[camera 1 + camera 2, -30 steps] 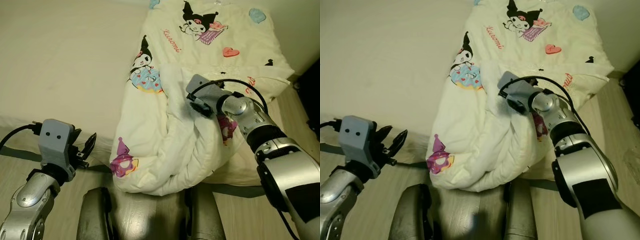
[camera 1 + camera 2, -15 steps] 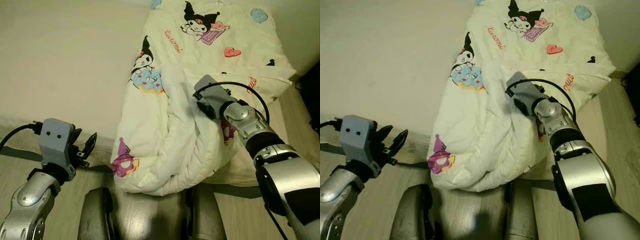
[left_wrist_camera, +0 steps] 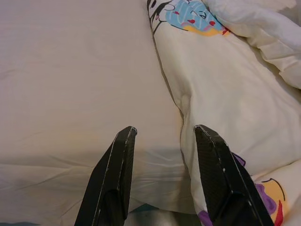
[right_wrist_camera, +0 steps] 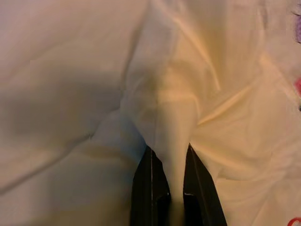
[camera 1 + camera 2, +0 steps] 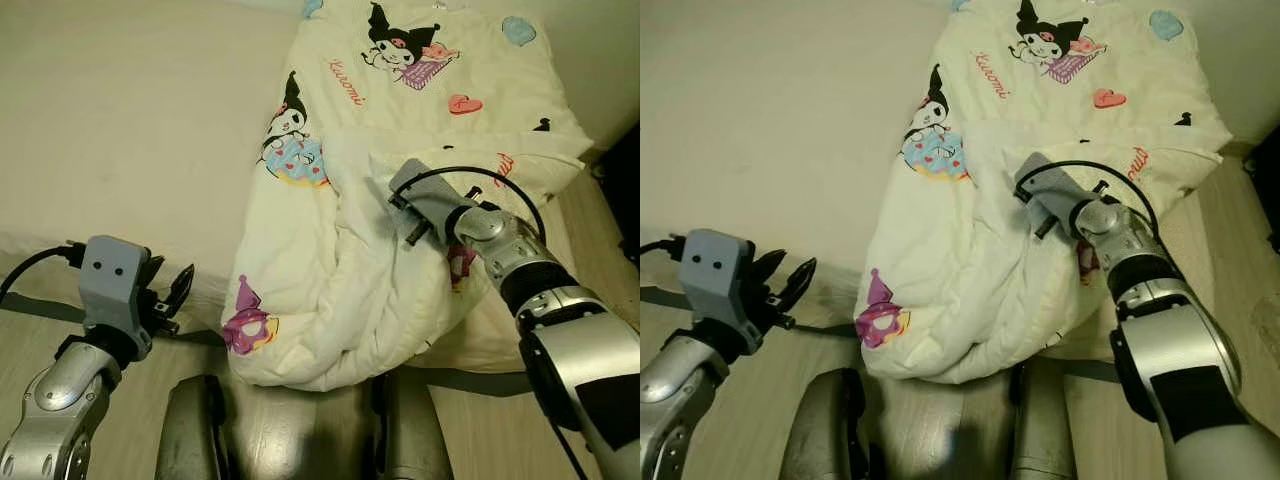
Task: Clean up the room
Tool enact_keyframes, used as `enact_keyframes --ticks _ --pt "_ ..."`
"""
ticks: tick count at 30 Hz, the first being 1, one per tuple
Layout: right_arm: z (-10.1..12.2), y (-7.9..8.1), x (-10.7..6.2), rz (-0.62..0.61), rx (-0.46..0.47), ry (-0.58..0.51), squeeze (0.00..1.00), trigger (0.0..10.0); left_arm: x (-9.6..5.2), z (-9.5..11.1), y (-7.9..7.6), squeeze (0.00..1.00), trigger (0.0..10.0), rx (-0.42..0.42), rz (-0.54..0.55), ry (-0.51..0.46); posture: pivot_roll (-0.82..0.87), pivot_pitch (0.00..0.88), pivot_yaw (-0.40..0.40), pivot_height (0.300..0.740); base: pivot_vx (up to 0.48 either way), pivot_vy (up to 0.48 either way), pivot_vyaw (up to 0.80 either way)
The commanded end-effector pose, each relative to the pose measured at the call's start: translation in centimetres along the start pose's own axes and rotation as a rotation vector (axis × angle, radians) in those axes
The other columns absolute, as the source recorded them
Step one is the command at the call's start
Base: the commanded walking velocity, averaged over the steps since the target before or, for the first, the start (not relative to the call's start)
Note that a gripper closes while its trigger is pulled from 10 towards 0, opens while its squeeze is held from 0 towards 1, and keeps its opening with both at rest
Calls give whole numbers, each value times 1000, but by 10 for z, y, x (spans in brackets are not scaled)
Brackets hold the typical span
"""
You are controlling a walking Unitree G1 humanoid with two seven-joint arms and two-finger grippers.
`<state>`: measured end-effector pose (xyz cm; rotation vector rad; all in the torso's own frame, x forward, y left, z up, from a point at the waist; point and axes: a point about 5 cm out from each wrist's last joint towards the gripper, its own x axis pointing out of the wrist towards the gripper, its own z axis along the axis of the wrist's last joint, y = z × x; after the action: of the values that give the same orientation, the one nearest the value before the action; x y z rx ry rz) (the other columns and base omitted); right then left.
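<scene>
Task's thing: the printed quilt (image 5: 400,150) lies bunched on the bed (image 5: 130,130), covering the bed's right part; its long axis runs from the bed's near edge away toward the far end, with a thick rolled fold (image 5: 370,290) heaped at the near edge.

Right claw (image 4: 170,186): buried in the quilt just above the rolled fold, its two black fingers closed tight on a pinched ridge of white fabric that rises straight between them.

Key relation: the gripped ridge sits near the middle of the quilt's width, and most of the bunched cloth lies between the claw and the bed's near edge. In my judgement, any spreading pull has to go away from that heap, toward the bare part of the bed.

Left claw (image 3: 164,179): fingers spread apart and holding nothing, hovering at the bed's near edge, just beside the quilt's left border (image 3: 181,101).

Nearer arm: the left claw is nearer the quilt's loose lower corner with the purple and yellow print (image 5: 245,325); the right arm already has the middle.

Around: bare cream sheet to the left of the quilt; wooden floor (image 5: 585,215) to the right of the bed.

In the way: nothing lies on the bare sheet; the quilt's own folds are the only hindrance.
</scene>
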<state>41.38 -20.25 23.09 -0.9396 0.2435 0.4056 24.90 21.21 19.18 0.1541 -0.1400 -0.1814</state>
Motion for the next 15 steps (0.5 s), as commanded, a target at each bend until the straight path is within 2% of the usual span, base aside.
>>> enact_keyframes --ticks 1,3,5,7,8,10,12,13,14,15 --pt "-5 -5 -5 64 -57 57 0 0 -2 -4 0 0 10000 5 -14 23 63 336 -14 551 0 0 0" --pt "-5 -7 -6 77 -71 62 0 0 -2 -4 0 0 10000 5 -14 22 63 336 -14 551 0 0 0" --pt "-2 -13 -11 155 -157 82 0 0 -3 -4 -2 0 10000 0 -20 22 63 336 -14 551 0 0 0" --pt "-2 -13 -11 155 -157 82 0 0 -3 -4 -2 0 10000 0 -20 22 63 336 -14 551 0 0 0" --pt "-1 -14 -17 276 -257 101 0 0 -4 -6 -6 0 10000 -7 -29 24 52 335 -18 551 0 0 0" --pt "-1 -14 -17 276 -257 101 0 0 -4 -6 -6 0 10000 -7 -29 24 52 335 -18 551 0 0 0" --pt "-6 -6 -22 434 -333 107 0 0 -5 -7 -9 0 10000 -14 -35 28 44 333 -20 551 0 0 0" --pt "-6 -6 -22 434 -333 107 0 0 -5 -7 -9 0 10000 -14 -35 28 44 333 -20 551 0 0 0" --pt "-11 6 -27 569 -388 103 0 0 -6 -9 -10 0 10000 -19 -39 31 42 333 -19 551 0 0 0" --pt "-11 6 -27 569 -388 103 0 0 -6 -9 -10 0 10000 -19 -39 31 42 333 -19 551 0 0 0"
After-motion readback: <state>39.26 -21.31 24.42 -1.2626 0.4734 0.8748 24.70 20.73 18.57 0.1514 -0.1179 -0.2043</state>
